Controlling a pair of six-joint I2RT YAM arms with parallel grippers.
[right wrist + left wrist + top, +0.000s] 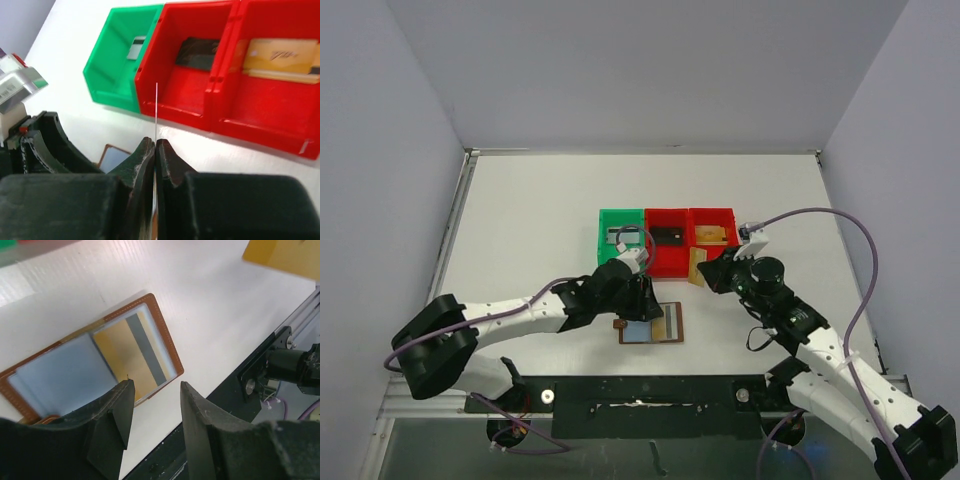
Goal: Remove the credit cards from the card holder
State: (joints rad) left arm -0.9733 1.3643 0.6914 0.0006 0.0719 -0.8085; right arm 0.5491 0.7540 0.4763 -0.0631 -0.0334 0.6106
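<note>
The brown card holder [652,325] lies open on the table. In the left wrist view [159,325] it shows a pale blue panel [60,375] and a gold card with a grey stripe [131,352] in the other half. My left gripper [156,390] is open and empty, just above the holder's near edge; it is over the holder in the top view [645,292]. My right gripper [155,142] is shut on a thin gold card, seen edge-on [156,107]. It holds the card [697,266] upright in front of the bins.
A green bin [621,238] and two red bins [668,262] [713,216] stand in a row behind the holder. They hold a grey-white card [136,47], a black card [197,52] and a gold card [280,57]. A black rail [650,392] runs along the table's near edge.
</note>
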